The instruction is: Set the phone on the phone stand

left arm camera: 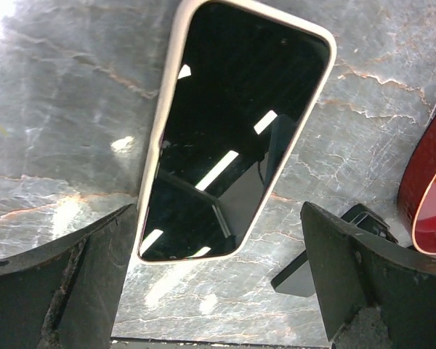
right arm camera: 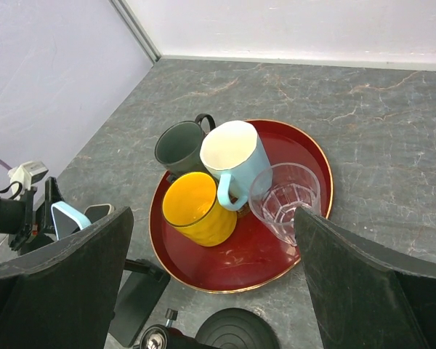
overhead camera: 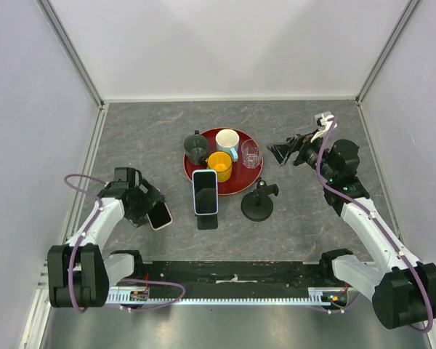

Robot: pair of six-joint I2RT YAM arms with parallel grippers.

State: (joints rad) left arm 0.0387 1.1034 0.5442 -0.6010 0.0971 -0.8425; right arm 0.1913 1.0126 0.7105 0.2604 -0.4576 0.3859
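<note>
A phone [left arm camera: 232,131] in a cream case lies flat on the grey table, screen up, also seen from above [overhead camera: 160,216]. My left gripper [overhead camera: 147,206] hovers low over its near end, jaws open [left arm camera: 218,218], with the phone's bottom corner between the fingertips [left arm camera: 94,269] and untouched. A black phone stand [overhead camera: 258,204] with a round base stands empty just below the tray, its base at the bottom of the right wrist view [right arm camera: 236,331]. My right gripper [overhead camera: 280,154] is held open to the right of the tray, pointing sideways towards it, holding nothing.
A second phone [overhead camera: 206,191] in a blue case leans on a flat black stand [overhead camera: 207,219] mid-table. The red tray [overhead camera: 238,183] carries a grey mug [overhead camera: 197,148], a pale blue mug [overhead camera: 227,142], a yellow mug [overhead camera: 219,164] and a clear glass [overhead camera: 251,153]. Walls enclose the table.
</note>
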